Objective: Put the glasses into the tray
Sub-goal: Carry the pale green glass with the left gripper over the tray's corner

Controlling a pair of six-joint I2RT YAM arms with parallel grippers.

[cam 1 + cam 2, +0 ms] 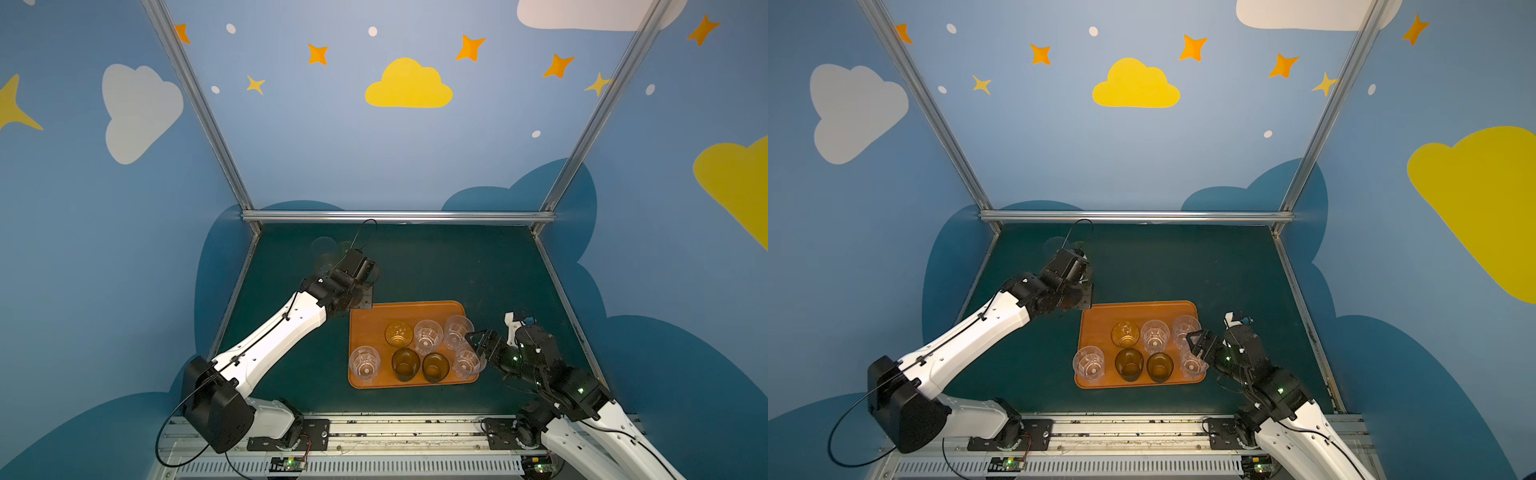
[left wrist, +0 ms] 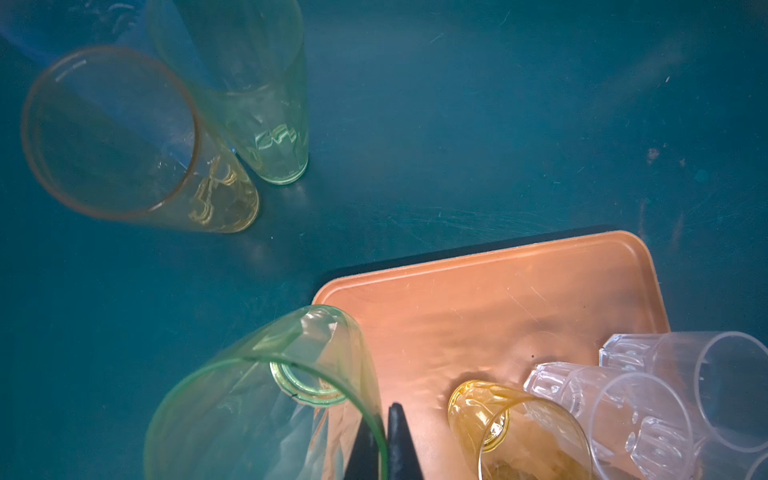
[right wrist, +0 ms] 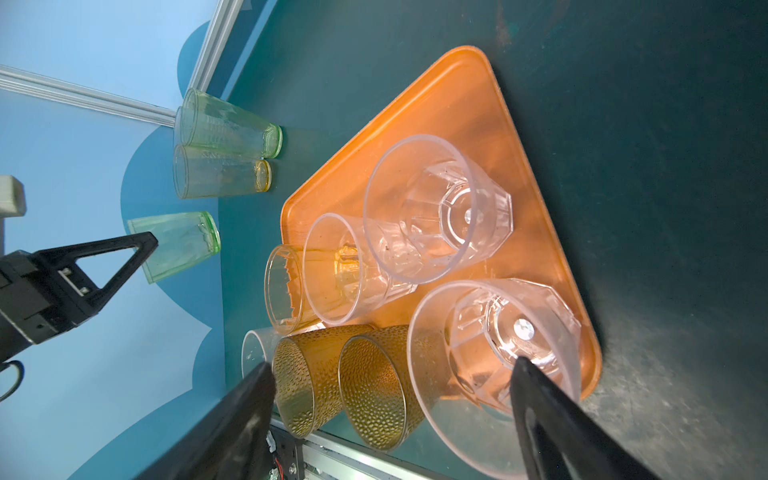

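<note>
- Pinching the rim of a tall green tumbler (image 2: 266, 399), left gripper (image 2: 380, 415) is clamped tight; glass held at the tray (image 2: 498, 291) far-left corner.
- L arm stretched fwd, wrist bent down.
- Right gripper (image 3: 392, 365) spread wide, holds nothing, over clear faceted tumbler (image 3: 498, 332) at tray's near-right.
- R arm low, reaching in from the right.
- Seven glasses (image 1: 428, 334) on tray; yellow tumbler (image 2: 137, 137) & second green tumbler (image 2: 249, 83) on mat (image 2: 457, 124).
</note>
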